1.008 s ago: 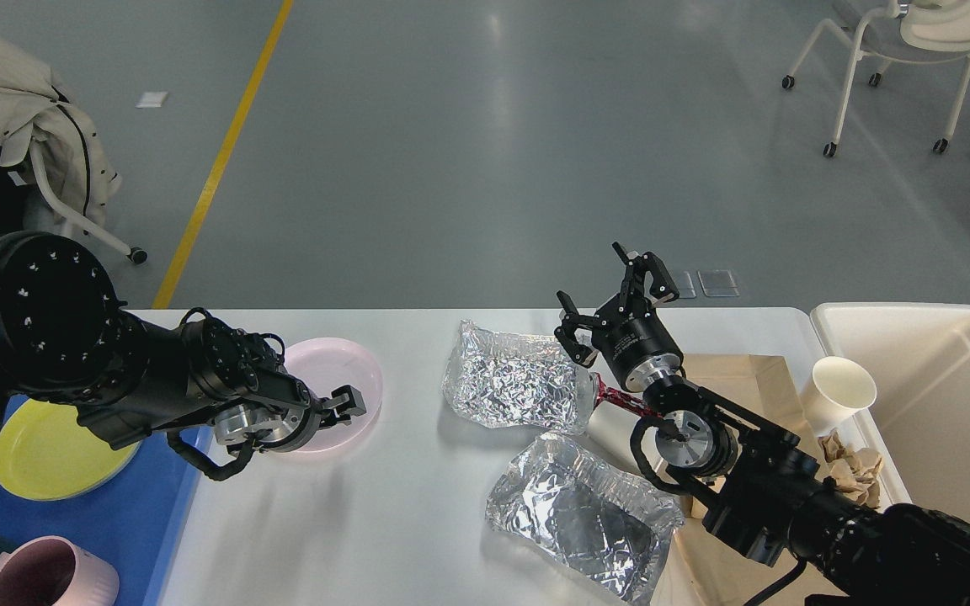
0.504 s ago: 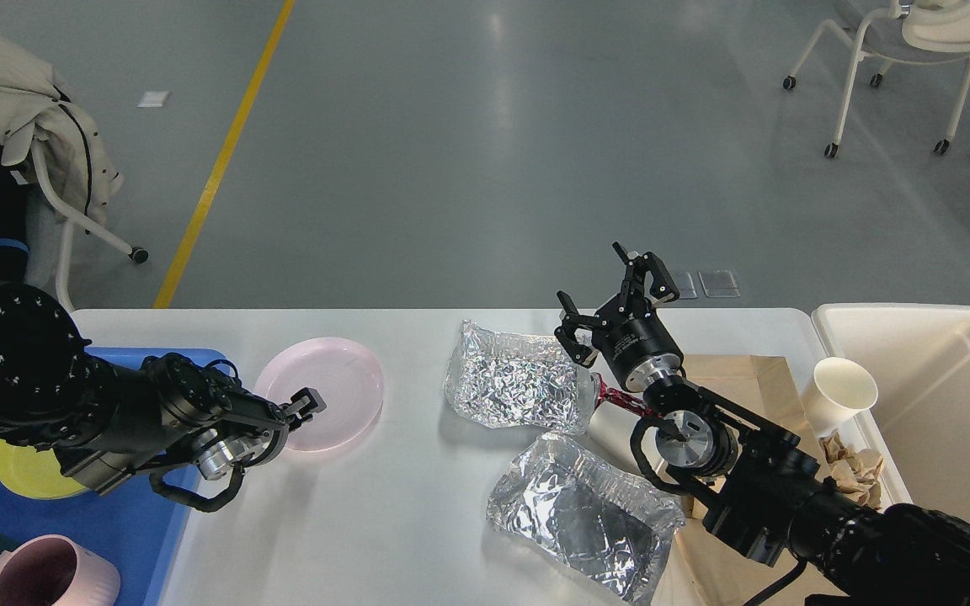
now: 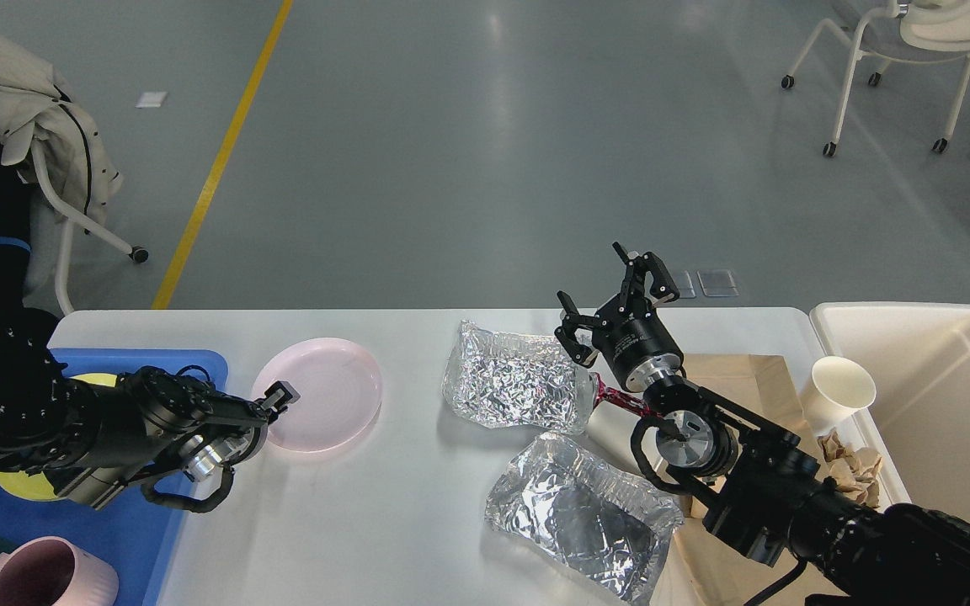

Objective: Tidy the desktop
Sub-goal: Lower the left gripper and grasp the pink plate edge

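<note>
Pincer on my left arm (image 3: 277,397) sits at the near-left rim of the pink plate (image 3: 318,394); seen end-on and dark, so I cannot tell whether it is pinching the rim or only touching it. Plate lies flat on the white surface (image 3: 367,522), just beside the blue tray (image 3: 140,539), which carries a yellow plate (image 3: 22,486) and a pink mug (image 3: 47,576).

Right pincer (image 3: 615,307) is raised above the surface, fingers spread, holding nothing. Just left of it lies 1 crumpled foil sheet (image 3: 514,383); a 2nd foil piece (image 3: 582,513) lies nearer to me. Behind the right arm: a brown paper bag (image 3: 742,374), a paper cup (image 3: 839,391) leaning at the rim of the cream bin (image 3: 940,404), and crumpled brown paper (image 3: 851,471) beside it.

Judgement: step in hand is the pink plate, bound for the tray with the other dishes. Next move calls for a firm hold on the thin rim, then a lift or slide left over the tray's lip without tipping. Foil and paper look like bin work for the right arm afterwards.
</note>
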